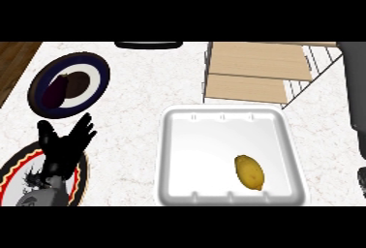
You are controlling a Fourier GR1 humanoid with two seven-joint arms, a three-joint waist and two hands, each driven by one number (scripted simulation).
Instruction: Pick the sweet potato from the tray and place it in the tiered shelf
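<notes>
A yellow-orange sweet potato [250,172] lies in the near right part of a white tray [178,145] at the middle of the counter. Behind the tray stands the tiered shelf [261,72], a wire frame with light wooden boards. My left hand [64,143] shows at the lower left, open with fingers up, well left of the tray. A grey arm [354,87] runs down the right edge, and a small dark part [361,178] shows at the right edge next to the tray; I cannot make out that hand's fingers.
A dark blue plate [100,72] with a dark purple item [53,92] on it sits at the far left. A patterned plate [18,162] with a red rim lies under my left forearm. A black object [148,44] sits at the counter's far edge.
</notes>
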